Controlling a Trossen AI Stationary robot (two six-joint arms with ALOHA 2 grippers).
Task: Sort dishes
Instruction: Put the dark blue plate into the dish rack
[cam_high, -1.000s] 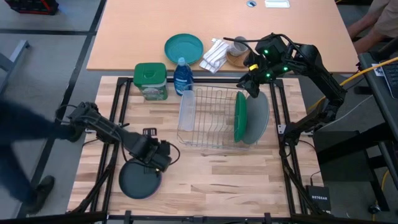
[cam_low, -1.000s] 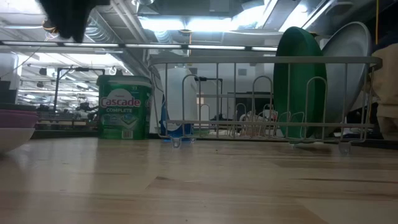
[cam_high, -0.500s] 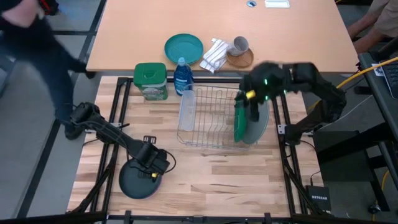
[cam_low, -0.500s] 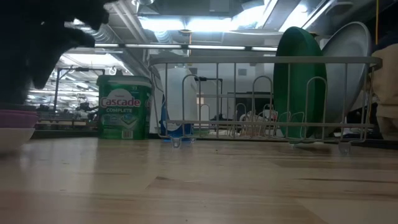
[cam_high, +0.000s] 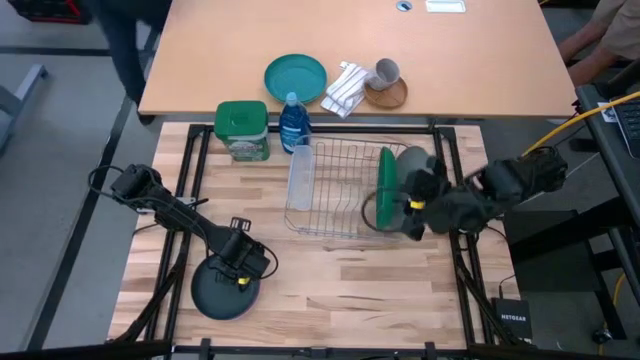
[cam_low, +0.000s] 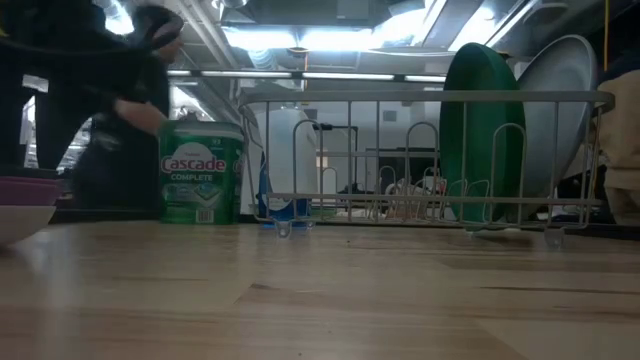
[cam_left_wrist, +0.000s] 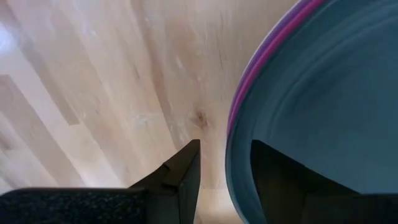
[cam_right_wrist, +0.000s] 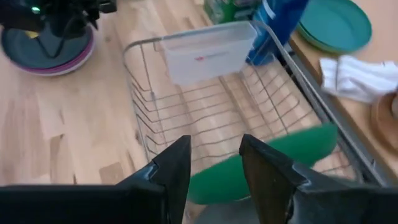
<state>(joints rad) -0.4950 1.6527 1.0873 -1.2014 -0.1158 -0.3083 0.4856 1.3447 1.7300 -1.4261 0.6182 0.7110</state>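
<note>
— What sits on the wooden tabletop (cam_high: 340, 290)?
— A wire dish rack (cam_high: 335, 190) at centre, a green-lidded tub (cam_high: 243, 130) and blue bottle (cam_high: 293, 124) far left, stacked plates (cam_high: 222, 292) near left.

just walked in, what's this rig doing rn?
Sorting dishes into the wire dish rack. A green plate and a light grey plate stand upright at its right end. The right gripper, fingers open, is beside that end with nothing in it. The left gripper is down at the stack on the table, its open fingers straddling the rim of the dark grey plate, which lies on a magenta-pink plate.
</note>
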